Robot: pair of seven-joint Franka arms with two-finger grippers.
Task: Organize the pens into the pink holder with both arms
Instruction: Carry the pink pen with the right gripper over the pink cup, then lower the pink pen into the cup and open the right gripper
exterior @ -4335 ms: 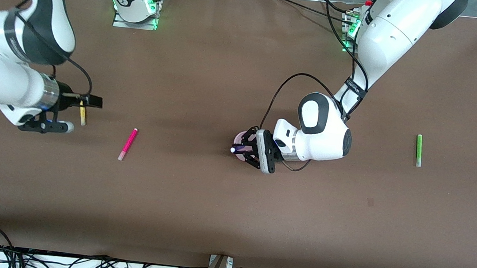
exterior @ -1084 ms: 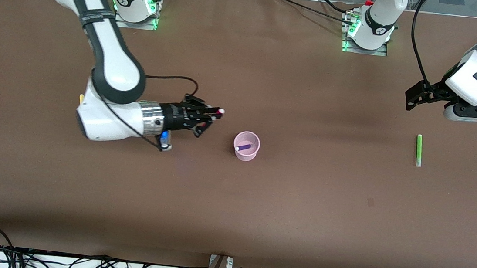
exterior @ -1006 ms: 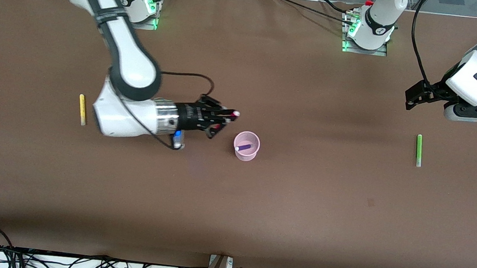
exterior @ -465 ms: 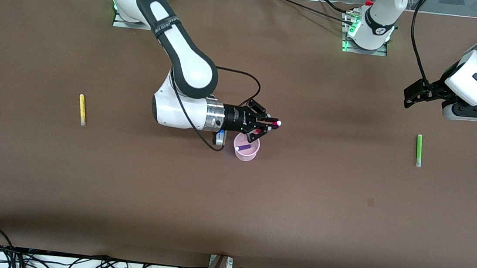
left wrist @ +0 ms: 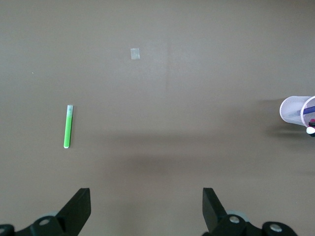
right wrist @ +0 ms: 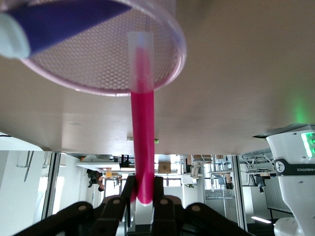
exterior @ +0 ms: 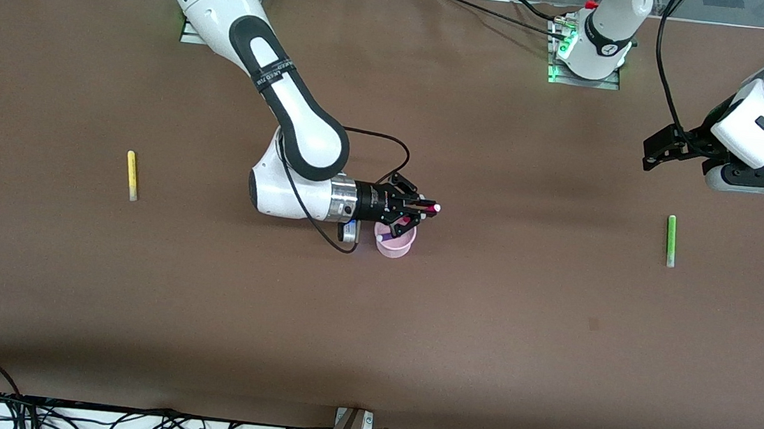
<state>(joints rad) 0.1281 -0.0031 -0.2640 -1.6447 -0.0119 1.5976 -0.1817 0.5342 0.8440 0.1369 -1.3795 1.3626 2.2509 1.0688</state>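
Observation:
The pink holder (exterior: 393, 243) stands mid-table with the dark purple pen (right wrist: 59, 22) inside it. My right gripper (exterior: 417, 211) is shut on the magenta-pink pen (exterior: 430, 208) and holds it tilted steeply down over the holder's rim; in the right wrist view the pen (right wrist: 142, 118) points at the holder's mouth (right wrist: 167, 59). My left gripper (exterior: 658, 150) is open and empty, up over the table near the green pen (exterior: 670, 239), which also shows in the left wrist view (left wrist: 68, 127). The yellow pen (exterior: 131, 175) lies toward the right arm's end.
The brown table (exterior: 371, 325) spreads wide around the holder. A small pale mark (left wrist: 135, 53) lies on the table near the green pen. Cables run along the table's front edge (exterior: 123, 424).
My right arm swung from the yellow pen's side to the holder, carrying the magenta-pink pen over its rim and a little lower. My left gripper has opened and moved up and away from the holder.

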